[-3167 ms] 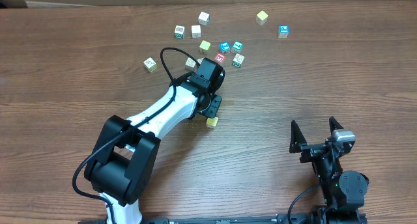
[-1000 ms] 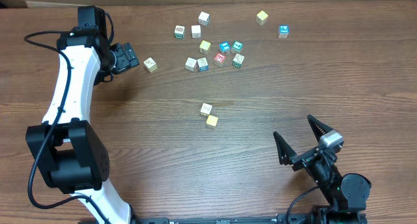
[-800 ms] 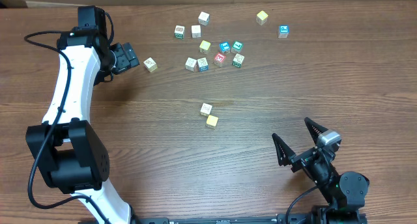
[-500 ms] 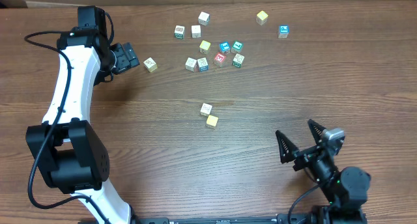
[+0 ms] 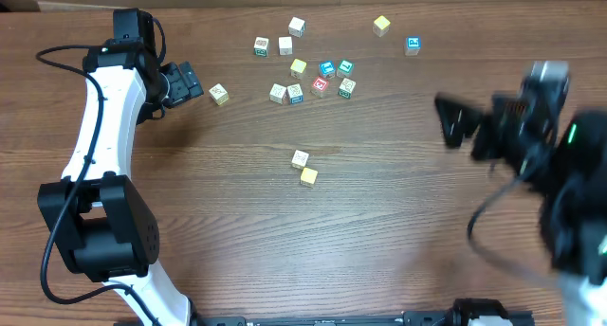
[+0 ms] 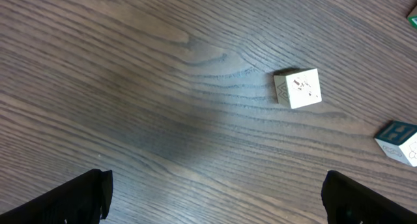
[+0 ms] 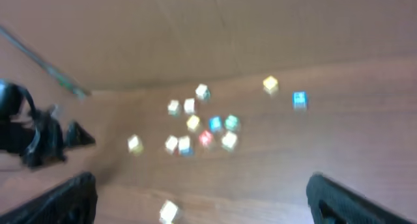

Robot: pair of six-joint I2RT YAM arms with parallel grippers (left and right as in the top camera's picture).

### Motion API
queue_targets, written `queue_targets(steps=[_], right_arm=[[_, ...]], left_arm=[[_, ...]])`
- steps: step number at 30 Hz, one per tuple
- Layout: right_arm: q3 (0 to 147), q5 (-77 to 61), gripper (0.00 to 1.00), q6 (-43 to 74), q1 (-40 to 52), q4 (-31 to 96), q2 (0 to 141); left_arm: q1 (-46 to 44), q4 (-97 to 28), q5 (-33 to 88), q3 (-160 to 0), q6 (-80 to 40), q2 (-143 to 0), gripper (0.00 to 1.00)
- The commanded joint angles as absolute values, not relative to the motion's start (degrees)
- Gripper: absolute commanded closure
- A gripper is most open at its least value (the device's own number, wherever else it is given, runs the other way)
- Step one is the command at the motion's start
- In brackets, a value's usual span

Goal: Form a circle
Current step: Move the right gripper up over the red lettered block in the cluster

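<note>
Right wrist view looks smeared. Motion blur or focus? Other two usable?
Right wrist: whole frame smeared, the cubes are soft blobs, consistent with motion blur. Overhead: only the right arm is streaked; cubes and left arm crisp. Left wrist: sharp, whitish cube clear, soft shadow lower left.

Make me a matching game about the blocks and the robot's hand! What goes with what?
Things:
1. left gripper
2. red cube
3. pair of cubes
4. pale cube

Places or states:
A. inside the bunch of cubes
B. open, holding nothing
C. alone, left of all the other cubes
D. off by themselves, nearer the robot's base

Pairs: 1-B, 2-A, 3-D, 4-C
</note>
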State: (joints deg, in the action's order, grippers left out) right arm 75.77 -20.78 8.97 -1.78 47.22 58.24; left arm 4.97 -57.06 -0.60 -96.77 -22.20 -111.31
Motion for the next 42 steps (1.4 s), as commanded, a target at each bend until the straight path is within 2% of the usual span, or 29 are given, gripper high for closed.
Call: queue_targets(steps=[1, 5, 8, 18, 25, 29, 32, 33, 38, 40, 42], right_arm=[[94.5, -20.6, 0.0, 8.8, -1.6, 56.9, 71.5], [113.6, -20.6, 0.0, 8.8, -1.6, 70.0, 86.8], [121.6, -21.6, 0.0, 9.0, -1.5, 74.8, 95.6], [122.5, -25.6, 0.0, 9.0, 2.2, 74.1, 111.7], [122.3, -25.6, 0.0, 9.2, 7.2, 65.5, 119.9], [121.1, -25.6, 0.02, 16.2, 9.1, 60.5, 121.4], [120.8, -25.1, 0.28, 16.3, 11.3, 57.8, 122.4], [120.7, -24.3, 0.43, 16.4, 12.0, 57.1, 122.6], [119.7, -10.0, 0.87, 21.6, 16.4, 55.8, 123.6], [118.7, -4.6, 0.96, 23.0, 18.1, 55.0, 123.6], [117.3, -2.0, 0.96, 23.0, 19.7, 53.1, 123.6]], left_arm=[[4.9, -57.0, -0.2, -97.7, -22.7, -111.7, 0.0], [4.9, -57.0, -0.2, -97.7, -22.7, -111.7, 0.0], [4.9, -57.0, -0.2, -97.7, -22.7, -111.7, 0.0], [4.9, -57.0, -0.2, -97.7, -22.7, -111.7, 0.0], [4.9, -57.0, -0.2, -97.7, -22.7, -111.7, 0.0], [4.9, -57.0, -0.2, -97.7, -22.7, -111.7, 0.0], [4.9, -57.0, -0.2, -97.7, -22.7, -111.7, 0.0], [4.9, -57.0, -0.2, -97.7, -22.7, -111.7, 0.0], [4.9, -57.0, -0.2, -97.7, -22.7, -111.7, 0.0], [4.9, -57.0, -0.2, -97.7, -22.7, -111.7, 0.0], [4.9, -57.0, -0.2, -97.7, -22.7, -111.7, 0.01]])
